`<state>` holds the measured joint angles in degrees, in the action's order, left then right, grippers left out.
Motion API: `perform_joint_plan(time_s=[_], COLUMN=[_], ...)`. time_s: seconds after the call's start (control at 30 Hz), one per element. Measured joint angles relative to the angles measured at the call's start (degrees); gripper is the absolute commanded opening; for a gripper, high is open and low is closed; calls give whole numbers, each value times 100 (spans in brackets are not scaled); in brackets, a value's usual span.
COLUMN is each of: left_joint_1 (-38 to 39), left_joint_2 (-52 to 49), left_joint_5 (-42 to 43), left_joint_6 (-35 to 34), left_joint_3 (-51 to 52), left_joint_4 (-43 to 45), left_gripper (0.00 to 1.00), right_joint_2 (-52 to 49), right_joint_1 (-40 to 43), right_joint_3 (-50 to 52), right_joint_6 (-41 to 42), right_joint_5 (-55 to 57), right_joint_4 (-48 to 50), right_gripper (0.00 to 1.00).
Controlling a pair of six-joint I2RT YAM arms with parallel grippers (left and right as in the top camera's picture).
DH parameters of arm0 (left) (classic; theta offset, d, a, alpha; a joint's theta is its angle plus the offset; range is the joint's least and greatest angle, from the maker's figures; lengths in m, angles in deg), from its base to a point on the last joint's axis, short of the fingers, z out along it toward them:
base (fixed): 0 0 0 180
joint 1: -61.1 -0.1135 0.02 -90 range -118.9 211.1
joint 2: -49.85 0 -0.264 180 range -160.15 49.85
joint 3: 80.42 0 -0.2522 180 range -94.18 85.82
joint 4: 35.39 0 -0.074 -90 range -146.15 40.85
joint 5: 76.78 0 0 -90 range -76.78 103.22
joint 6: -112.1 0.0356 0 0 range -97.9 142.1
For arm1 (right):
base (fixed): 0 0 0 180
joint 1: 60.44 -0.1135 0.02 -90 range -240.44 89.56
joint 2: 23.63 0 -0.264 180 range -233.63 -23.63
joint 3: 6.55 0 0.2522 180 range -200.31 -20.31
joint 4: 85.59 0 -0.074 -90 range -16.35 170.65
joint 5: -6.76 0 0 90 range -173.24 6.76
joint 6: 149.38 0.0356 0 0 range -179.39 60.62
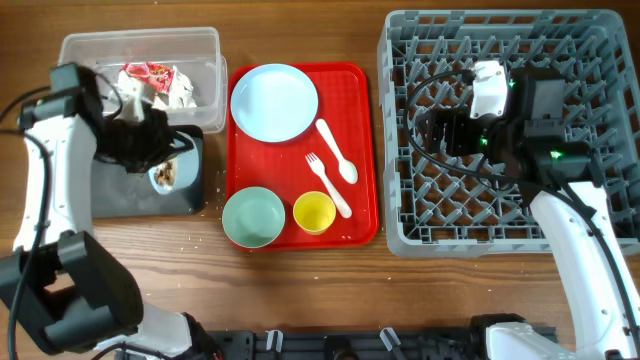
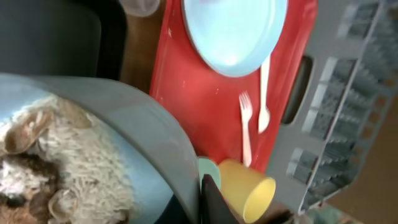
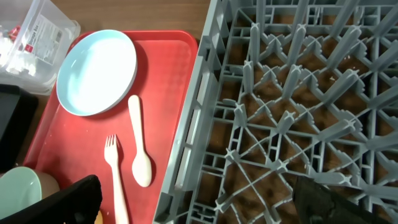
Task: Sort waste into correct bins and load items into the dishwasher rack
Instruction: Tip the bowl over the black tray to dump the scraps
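Left pincer [image 1: 152, 160] of mine pinches the rim of a bowl [image 1: 163, 176] above the black tray [image 1: 125, 197]. The scraps [image 2: 56, 162] (beige crumbs, a brown lump) sit in that bowl. Right pincer [image 1: 432, 130] hangs spread wide over the rack [image 1: 600, 60]. On the red tray [image 1: 366, 150] lie the plate [image 1: 274, 101], spoon [image 1: 337, 152], fork [image 1: 328, 184], second bowl [image 1: 253, 216] and cup [image 1: 314, 212]. The wrapper [image 1: 150, 74] and napkins [image 1: 184, 90] lie in the tub [image 1: 140, 42], just behind the black tray.
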<state>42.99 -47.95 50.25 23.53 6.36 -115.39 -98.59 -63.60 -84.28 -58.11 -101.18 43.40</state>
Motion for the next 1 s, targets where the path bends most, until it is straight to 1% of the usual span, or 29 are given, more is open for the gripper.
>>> perform_joint_plan(time_s=[0.17, 0.2, 0.23, 0.27, 0.53, 0.73, 0.93, 1.0], left_joint_1=[-935, -1084, -1233, -1534, -2339, -2673, -2702, -2702], left_joint_2=[-2, 0, -2, -2, -2, -39, -1012, -1108], left_joint_5=[1036, 1419, 1692, 2170, 3412, 3659, 4732, 4929], left_joint_6=[142, 155, 157, 155, 155, 153, 153, 120], left_joint_3=[927, 1106, 1244, 1405, 1460, 1460, 1460, 1460], left_joint_4=[1261, 1711, 1963, 2267, 2774, 2839, 2907, 2822], left_gripper=[4, 4, 4, 4, 4, 4, 4, 4], right_joint_2=[0, 0, 0, 0, 0, 0, 0, 0], right_joint_1=[0, 0, 0, 0, 0, 0, 0, 0], right_joint_3=[0, 0, 0, 0, 0, 0, 0, 0], right_joint_6=[0, 0, 0, 0, 22, 44, 109, 111], right_joint_5=[0, 0, 0, 0, -2, -2, -2, -2], right_joint_4=[0, 0, -2, -2, -2, -2, -2, -2], right_gripper=[100, 100, 100, 100, 100, 100, 100, 100])
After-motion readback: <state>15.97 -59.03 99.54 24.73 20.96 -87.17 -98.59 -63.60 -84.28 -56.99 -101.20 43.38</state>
